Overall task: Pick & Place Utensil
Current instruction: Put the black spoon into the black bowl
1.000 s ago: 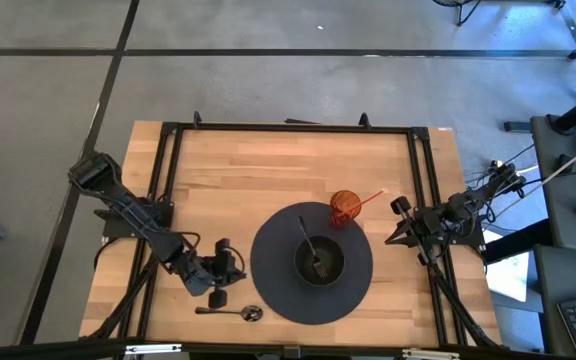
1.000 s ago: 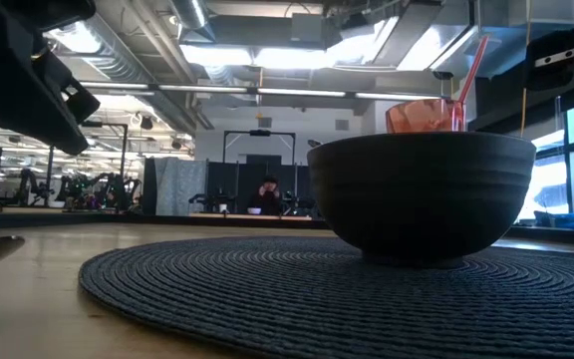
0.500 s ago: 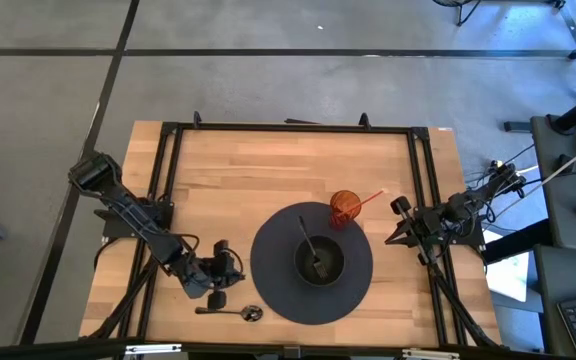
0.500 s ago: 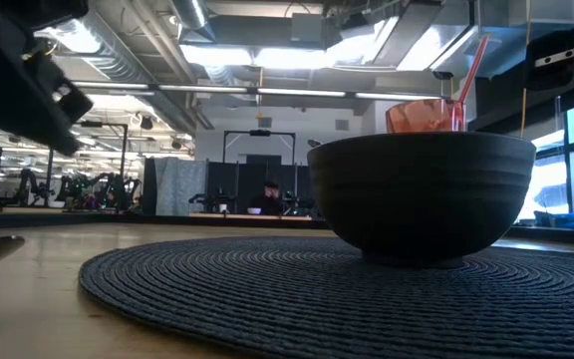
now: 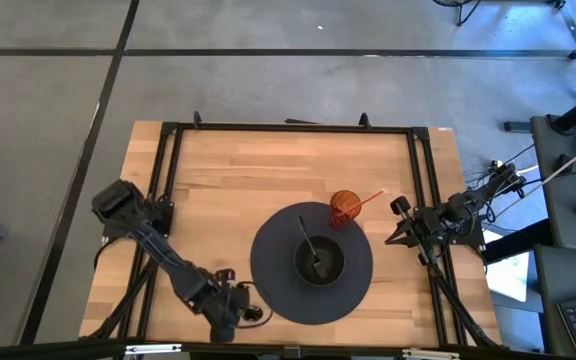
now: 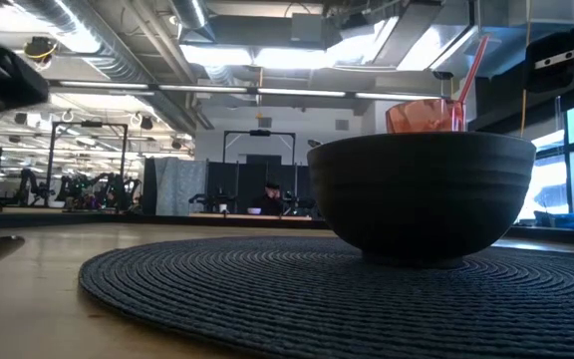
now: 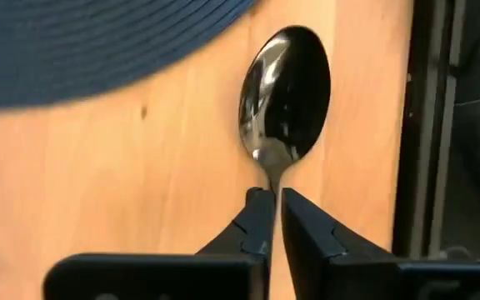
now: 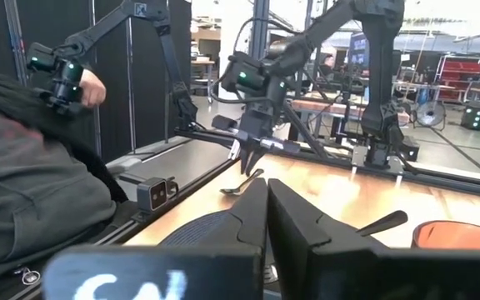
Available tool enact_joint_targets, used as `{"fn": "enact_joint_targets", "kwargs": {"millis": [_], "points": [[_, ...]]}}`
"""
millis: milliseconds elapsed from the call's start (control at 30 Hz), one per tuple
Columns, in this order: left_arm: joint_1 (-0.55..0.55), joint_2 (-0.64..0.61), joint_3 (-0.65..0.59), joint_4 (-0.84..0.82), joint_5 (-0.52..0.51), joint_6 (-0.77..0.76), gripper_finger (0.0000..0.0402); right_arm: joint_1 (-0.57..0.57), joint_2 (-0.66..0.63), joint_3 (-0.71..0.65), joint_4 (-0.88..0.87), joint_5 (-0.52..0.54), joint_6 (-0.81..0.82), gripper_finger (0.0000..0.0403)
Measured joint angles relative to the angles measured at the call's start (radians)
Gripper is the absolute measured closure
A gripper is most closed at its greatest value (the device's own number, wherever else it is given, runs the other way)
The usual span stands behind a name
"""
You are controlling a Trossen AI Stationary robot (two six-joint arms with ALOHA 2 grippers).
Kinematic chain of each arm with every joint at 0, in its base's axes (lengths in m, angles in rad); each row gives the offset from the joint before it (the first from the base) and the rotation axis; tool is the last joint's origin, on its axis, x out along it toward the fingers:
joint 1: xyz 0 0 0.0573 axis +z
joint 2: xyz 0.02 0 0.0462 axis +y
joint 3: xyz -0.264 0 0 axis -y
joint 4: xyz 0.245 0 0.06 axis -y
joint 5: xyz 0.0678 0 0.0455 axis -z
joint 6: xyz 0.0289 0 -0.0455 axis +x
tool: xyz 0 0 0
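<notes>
The left gripper (image 7: 272,202) is down at the table's near edge, about 7 o'clock from the round dark placemat (image 5: 278,290). Its fingers (image 7: 255,223) stand narrow, just starting to open above the neck of the spoon (image 7: 284,102), whose bowl lies on the wood just beside the mat's rim. At the mat's centre sits a dark bowl (image 5: 319,262) with a utensil (image 5: 310,246) in it. At 1 o'clock on the mat stands an orange cup (image 5: 345,208) with a straw. The right gripper (image 8: 267,200) waits closed at the table's 3 o'clock edge.
</notes>
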Motion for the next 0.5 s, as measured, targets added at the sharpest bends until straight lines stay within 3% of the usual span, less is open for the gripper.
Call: {"fn": "enact_joint_targets", "kwargs": {"millis": [100,500], "points": [[-0.014,0.010,0.033,-0.071,-0.032,-0.061,0.0356,0.000,0.000,0.000,0.000,0.000,0.002,0.0389],[-0.052,0.053,0.038,-0.100,-0.061,-0.084,0.0248,0.000,0.000,0.000,-0.006,0.000,0.002,0.0389]]}}
